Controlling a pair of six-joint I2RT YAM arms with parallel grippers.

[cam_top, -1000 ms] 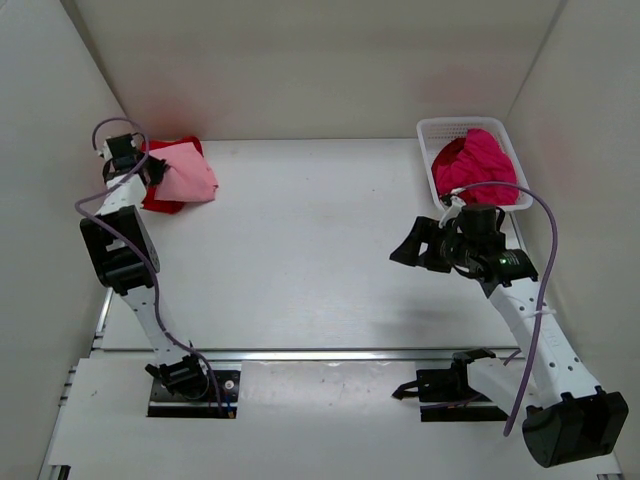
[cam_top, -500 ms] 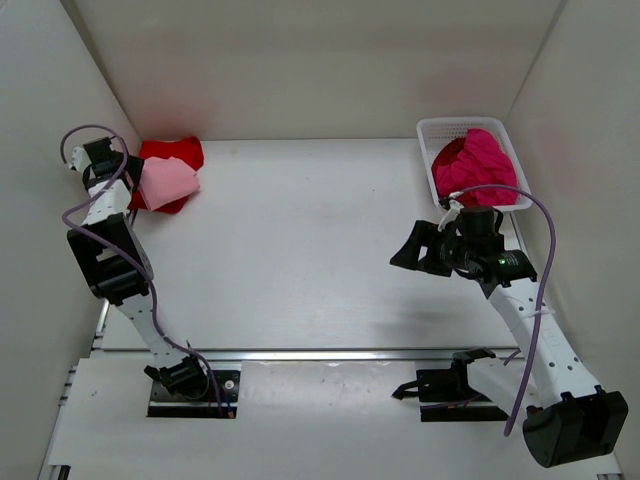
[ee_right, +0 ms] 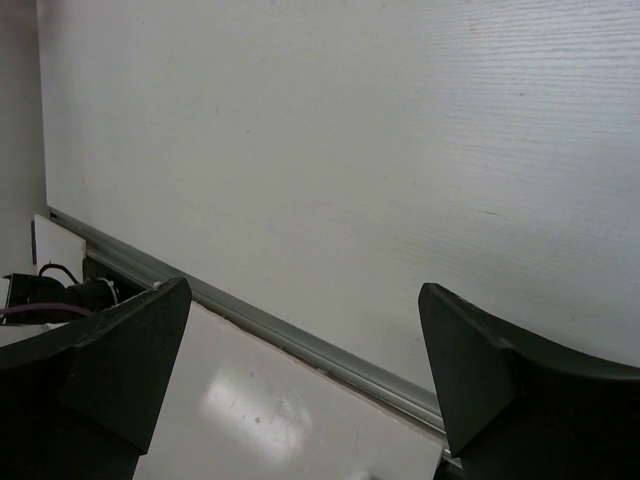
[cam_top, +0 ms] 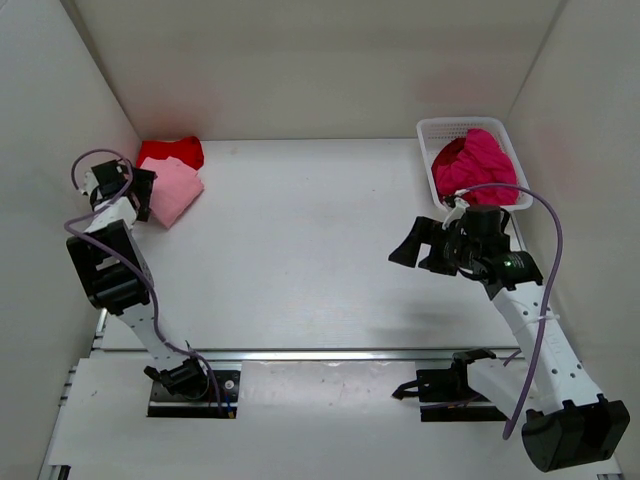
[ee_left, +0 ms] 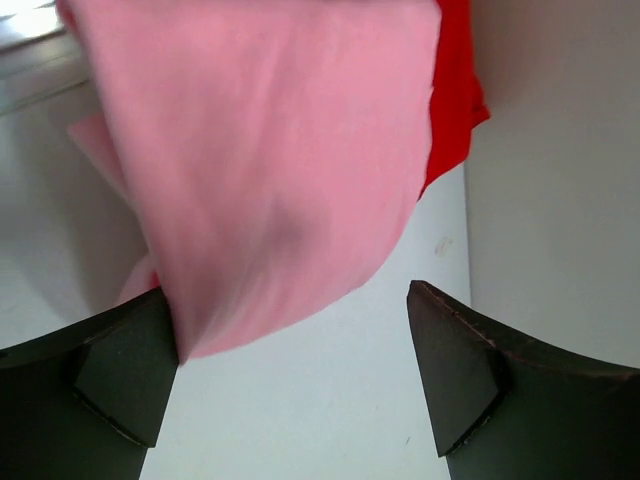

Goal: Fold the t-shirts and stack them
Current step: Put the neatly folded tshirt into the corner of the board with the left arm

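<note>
A folded light pink tee (cam_top: pixel 172 192) lies flat in the far left corner, overlapping a bright red tee (cam_top: pixel 172 152) whose edge shows behind it. Deep magenta tees (cam_top: pixel 476 162) sit crumpled in the white basket (cam_top: pixel 455 123) at far right.

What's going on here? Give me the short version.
The left gripper stands open at the folded light pink cotton tee, which lies partly over the bright red tee in the far left corner. The right gripper hangs open over bare table, holding nothing. Magenta tees sit bunched in the white mesh basket, not yet folded.
</note>
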